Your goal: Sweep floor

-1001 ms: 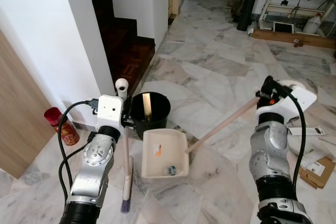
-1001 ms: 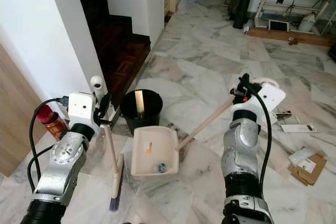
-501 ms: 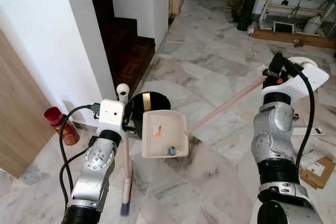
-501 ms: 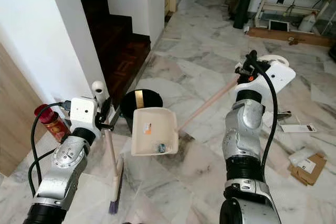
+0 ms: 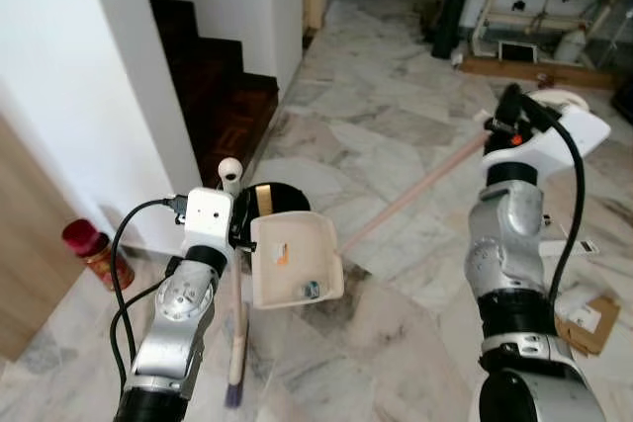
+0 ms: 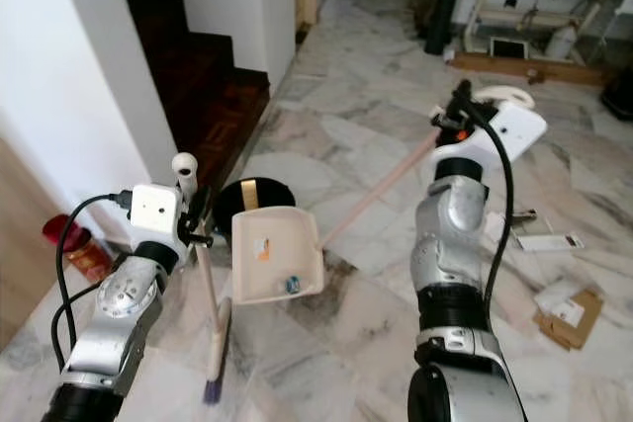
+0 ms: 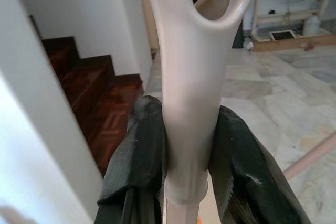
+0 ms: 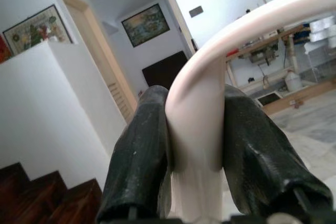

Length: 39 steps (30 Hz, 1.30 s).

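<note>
A: Where is the dustpan (image 5: 295, 262) hanging?
B: Over the black bin (image 5: 259, 201), right gripper (image 8: 195, 145) clamping its long handle's end; it's looking light, stiff.
A: And the broom (image 5: 236, 338)?
B: Left gripper (image 7: 189, 145) is pinching its top, bristles touching the floor (image 5: 396, 333)

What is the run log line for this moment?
left claw: shut on broom | right claw: shut on dustpan handle | dustpan over bin
</note>
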Tool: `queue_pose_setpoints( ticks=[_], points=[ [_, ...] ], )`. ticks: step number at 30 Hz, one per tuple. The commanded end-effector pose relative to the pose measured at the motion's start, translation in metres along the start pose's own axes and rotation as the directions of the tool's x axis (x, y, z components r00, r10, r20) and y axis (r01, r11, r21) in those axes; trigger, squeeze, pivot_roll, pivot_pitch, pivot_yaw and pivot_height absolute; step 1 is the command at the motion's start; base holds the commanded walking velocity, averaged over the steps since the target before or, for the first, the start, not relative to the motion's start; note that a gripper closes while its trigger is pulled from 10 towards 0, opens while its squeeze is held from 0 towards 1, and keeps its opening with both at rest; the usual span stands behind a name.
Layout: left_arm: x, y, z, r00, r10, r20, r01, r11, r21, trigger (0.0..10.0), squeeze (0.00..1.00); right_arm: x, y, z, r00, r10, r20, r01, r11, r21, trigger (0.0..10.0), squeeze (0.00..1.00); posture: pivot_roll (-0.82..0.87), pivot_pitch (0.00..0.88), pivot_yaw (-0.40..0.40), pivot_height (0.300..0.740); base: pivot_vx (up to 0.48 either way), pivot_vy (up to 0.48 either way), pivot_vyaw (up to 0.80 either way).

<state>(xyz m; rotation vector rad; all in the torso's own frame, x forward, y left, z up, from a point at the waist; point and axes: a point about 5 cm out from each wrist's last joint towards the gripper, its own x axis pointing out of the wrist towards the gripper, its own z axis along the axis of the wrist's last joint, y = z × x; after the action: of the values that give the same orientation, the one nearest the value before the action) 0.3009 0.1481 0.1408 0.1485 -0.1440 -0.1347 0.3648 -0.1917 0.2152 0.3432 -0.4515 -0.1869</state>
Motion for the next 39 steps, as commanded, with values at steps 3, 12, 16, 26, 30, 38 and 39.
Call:
queue_pose_setpoints(
  ticks=[3, 12, 16, 26, 30, 38, 39],
  points=[
    [0.004, -0.002, 0.007, 1.0, -0.003, 0.026, 0.002, 1.0, 0.021, 10.0, 0.0, 0.01, 0.011, 0.026, 0.993, 0.027, 0.115, -0.031, 0.999, 0.032, 10.0, 0.0, 0.1, 0.005, -0.019, 0.74, 0.374, 0.0, 0.0],
    [0.004, -0.002, 0.008, 1.0, -0.002, 0.025, 0.001, 1.0, 0.024, 10.0, 0.0, 0.01, 0.016, 0.025, 0.993, 0.042, 0.114, -0.05, 0.997, 0.067, 10.0, 0.0, 0.1, 0.002, -0.022, 0.74, 0.373, 0.0, 0.26],
    [0.004, -0.003, 0.008, 1.0, -0.002, 0.024, 0.001, 1.0, 0.024, 10.0, 0.0, 0.01, 0.015, 0.026, 0.993, 0.044, 0.112, -0.051, 0.997, 0.058, 10.0, 0.0, 0.1, 0.002, -0.024, 0.74, 0.376, 0.0, 0.0],
    [0.005, -0.003, 0.008, 1.0, -0.003, 0.024, 0.002, 1.0, 0.031, 10.0, 0.0, 0.012, 0.019, 0.027, 0.992, 0.053, 0.115, -0.063, 0.995, 0.082, 10.0, 0.0, 0.1, 0.0, -0.028, 0.74, 0.375, 0.0, 0.0],
    [0.005, -0.003, 0.008, 1.0, -0.003, 0.023, 0.002, 0.999, 0.034, 10.0, 0.0, 0.012, 0.02, 0.027, 0.992, 0.055, 0.114, -0.065, 0.994, 0.088, 10.0, 0.0, 0.1, 0.0, -0.03, 0.74, 0.375, 0.0, 0.0],
    [0.005, -0.003, 0.008, 1.0, -0.008, 0.02, 0.007, 0.999, 0.033, 10.0, 0.0, 0.012, 0.02, 0.027, 0.992, 0.06, 0.114, -0.07, 0.994, 0.08, 10.0, 0.0, 0.1, 0.0, -0.031, 0.74, 0.376, 0.0, 0.0],
    [0.005, -0.003, 0.008, 1.0, -0.008, 0.02, 0.007, 0.999, 0.033, 10.0, 0.0, 0.012, 0.02, 0.027, 0.992, 0.06, 0.114, -0.07, 0.994, 0.08, 10.0, 0.0, 0.1, 0.0, -0.031, 0.74, 0.375, 0.0, 0.0]
  ],
)
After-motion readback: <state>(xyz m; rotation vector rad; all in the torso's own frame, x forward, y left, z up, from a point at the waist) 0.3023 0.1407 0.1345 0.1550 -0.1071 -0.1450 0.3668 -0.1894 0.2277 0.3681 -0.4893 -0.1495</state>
